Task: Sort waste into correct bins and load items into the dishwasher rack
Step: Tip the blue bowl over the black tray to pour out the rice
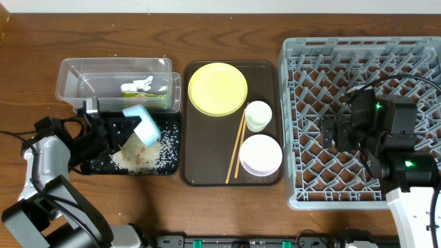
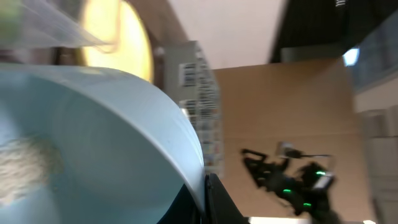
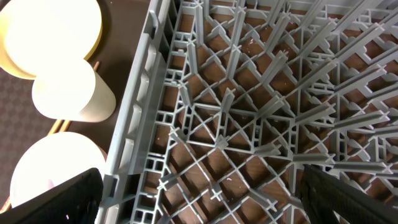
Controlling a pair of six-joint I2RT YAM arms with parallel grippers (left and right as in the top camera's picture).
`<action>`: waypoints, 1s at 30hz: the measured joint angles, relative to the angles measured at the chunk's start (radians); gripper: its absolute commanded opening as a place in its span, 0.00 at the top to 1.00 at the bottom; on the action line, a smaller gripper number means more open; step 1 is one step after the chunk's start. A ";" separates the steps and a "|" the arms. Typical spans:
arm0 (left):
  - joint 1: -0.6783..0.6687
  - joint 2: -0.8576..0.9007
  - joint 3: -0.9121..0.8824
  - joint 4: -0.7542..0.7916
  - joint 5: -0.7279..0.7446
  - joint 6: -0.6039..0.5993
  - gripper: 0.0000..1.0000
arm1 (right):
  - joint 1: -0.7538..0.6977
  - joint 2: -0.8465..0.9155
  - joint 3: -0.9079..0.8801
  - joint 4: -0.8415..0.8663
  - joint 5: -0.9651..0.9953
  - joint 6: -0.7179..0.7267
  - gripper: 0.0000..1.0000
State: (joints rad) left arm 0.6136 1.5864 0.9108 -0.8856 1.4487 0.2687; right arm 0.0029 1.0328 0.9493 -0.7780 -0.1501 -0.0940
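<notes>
My left gripper (image 1: 125,128) is shut on the rim of the light blue bowl (image 1: 142,124) and holds it tipped over the black tray (image 1: 170,121). Rice grains (image 1: 141,157) lie heaped in the tray below it. In the left wrist view the bowl (image 2: 93,137) fills the lower left of the frame, its rim pinched in the jaws (image 2: 208,199). The clear tub (image 1: 69,86) holds the yellow-green wrapper (image 1: 146,96) and white tissue (image 1: 142,83). My right gripper (image 1: 333,131) is open and empty over the grey rack (image 1: 358,55), near its left wall (image 3: 199,193).
The brown serving tray (image 1: 207,151) carries the yellow plate (image 1: 218,89), small white cup (image 1: 258,116), white bowl (image 1: 260,154) and two chopsticks (image 1: 238,148). The right wrist view shows the rack lattice (image 3: 249,93) with the cup (image 3: 68,93) and white bowl (image 3: 50,165) beside it.
</notes>
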 measured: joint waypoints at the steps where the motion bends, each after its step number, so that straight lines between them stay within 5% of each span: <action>1: 0.000 0.000 0.000 0.005 -0.026 -0.017 0.94 | 0.000 0.000 0.000 0.000 0.000 0.000 0.01; 20: 0.000 0.002 0.000 0.043 0.064 0.035 0.94 | 0.000 0.000 0.000 0.000 0.000 0.000 0.01; 30: 0.000 0.002 0.000 0.084 0.046 -0.058 0.94 | 0.000 0.000 0.000 0.000 0.000 0.000 0.01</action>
State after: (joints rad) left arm 0.6136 1.5883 0.9108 -0.8013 1.4948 0.2111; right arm 0.0029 1.0328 0.9493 -0.7784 -0.1501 -0.0940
